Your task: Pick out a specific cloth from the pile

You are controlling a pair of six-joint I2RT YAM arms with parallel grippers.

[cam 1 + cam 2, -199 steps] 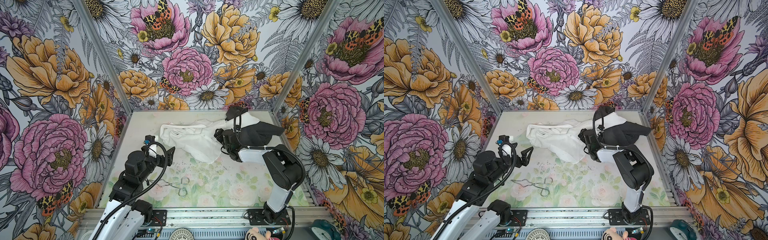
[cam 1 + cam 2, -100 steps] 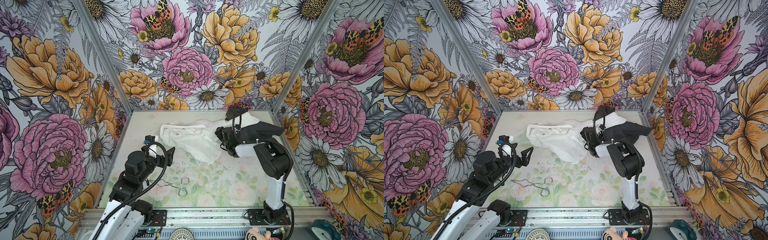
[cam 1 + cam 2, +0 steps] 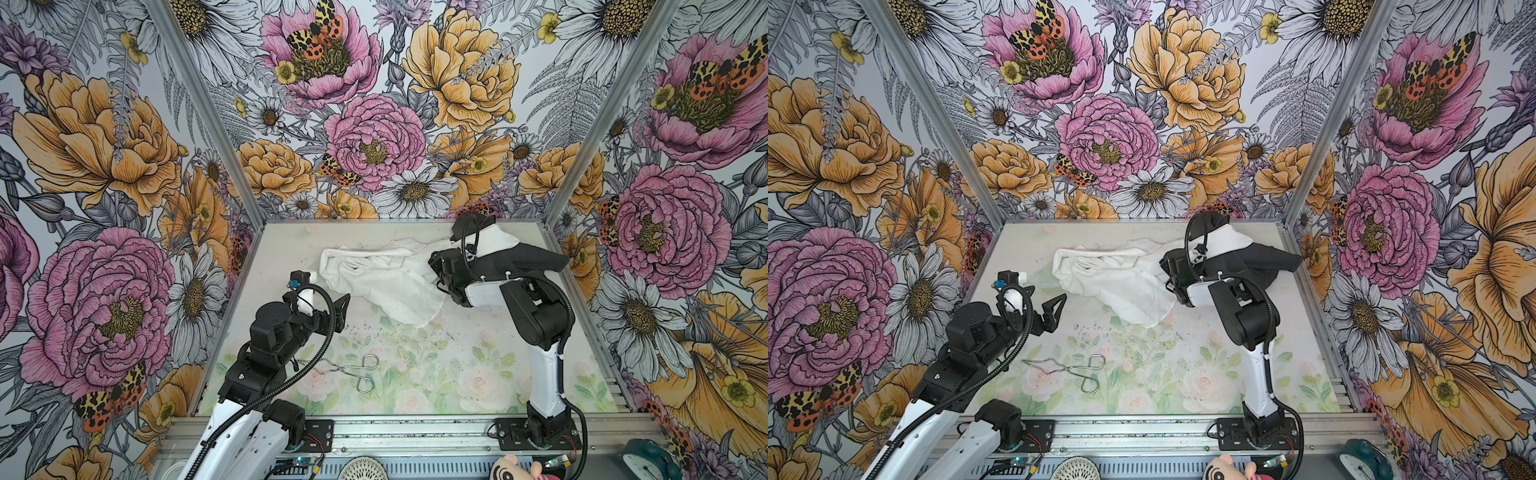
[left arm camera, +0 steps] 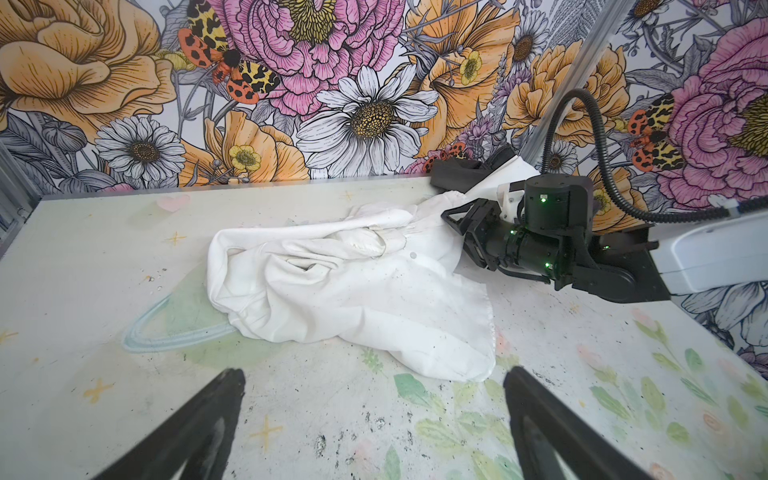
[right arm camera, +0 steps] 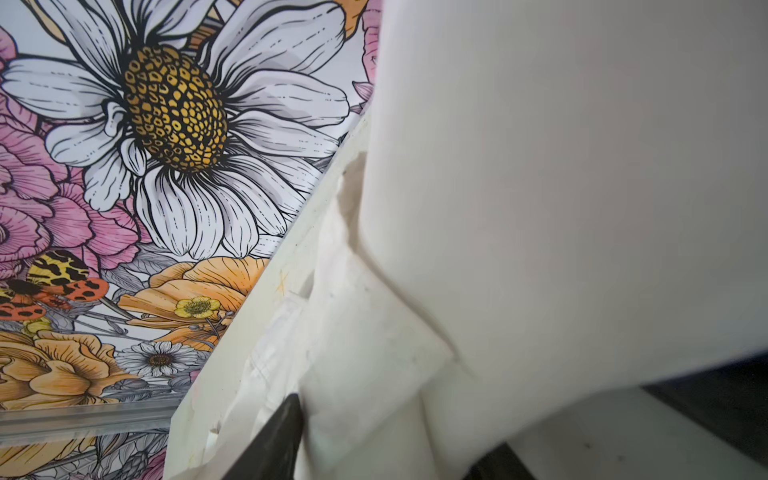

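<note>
The white cloth (image 3: 382, 278) (image 3: 1117, 282) lies crumpled at the back middle of the table. Its right end runs up over the charcoal-black garment (image 3: 528, 257) (image 3: 1266, 259) in the back right corner; together they make the pile. My right gripper (image 3: 436, 270) (image 4: 457, 232) is at the cloth's right edge. In the right wrist view a fold of cloth (image 5: 374, 332) fills the gap between its two black fingers and touches both. My left gripper (image 3: 326, 291) (image 4: 374, 386) hovers wide open and empty, just left of the cloth (image 4: 332, 282).
Metal tongs (image 3: 353, 370) (image 3: 1075, 370) lie on the table (image 3: 457, 374) in front of the left arm. Flowered walls close in the back and both sides. A plush toy (image 3: 515, 469) and a clock (image 3: 648, 461) sit beyond the front rail.
The right arm's elbow has swung left and inward while its gripper stayed at the cloth's right edge. The left arm, cloth and tongs have not moved.
</note>
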